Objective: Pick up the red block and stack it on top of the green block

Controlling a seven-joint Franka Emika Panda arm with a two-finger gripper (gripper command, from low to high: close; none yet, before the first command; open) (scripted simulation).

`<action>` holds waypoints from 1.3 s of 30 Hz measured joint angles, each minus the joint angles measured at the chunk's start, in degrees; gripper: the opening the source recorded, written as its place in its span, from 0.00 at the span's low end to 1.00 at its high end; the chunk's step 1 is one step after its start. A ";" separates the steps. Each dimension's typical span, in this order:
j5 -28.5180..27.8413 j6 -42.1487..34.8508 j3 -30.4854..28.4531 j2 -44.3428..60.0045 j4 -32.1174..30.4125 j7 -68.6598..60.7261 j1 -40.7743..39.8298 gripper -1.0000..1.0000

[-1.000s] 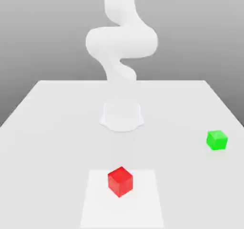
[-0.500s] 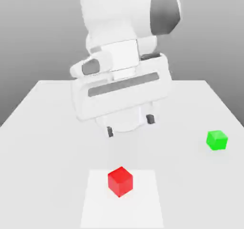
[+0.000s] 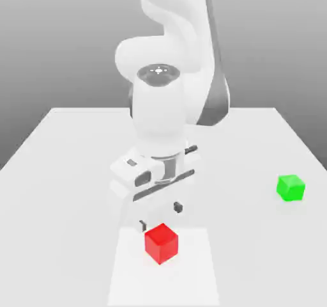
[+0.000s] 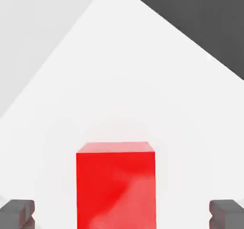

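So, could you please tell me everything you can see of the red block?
The red block is a small plain cube, bright red with smooth, unmarked faces. It sits flat on a paler square patch of the white table, one corner turned toward the exterior view. Nothing grips it: the open gripper hangs just over it, fingers spread either side.

The red block (image 3: 161, 243) sits on the table (image 3: 57, 171), on a paler patch (image 3: 191, 280) of it. The gripper (image 3: 159, 215) hangs just behind and above that block. The green block (image 3: 290, 187) lies well apart from the red block, toward the exterior view's right
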 joint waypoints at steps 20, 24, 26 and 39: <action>12.56 11.15 8.93 13.55 1.59 -9.15 -5.00 0.00; 12.47 11.02 8.95 13.55 1.59 -9.06 -5.01 0.00; 12.61 11.21 9.20 13.71 1.59 -9.16 -5.23 0.00; 1.64 2.82 2.60 3.47 1.20 -1.46 -1.47 0.00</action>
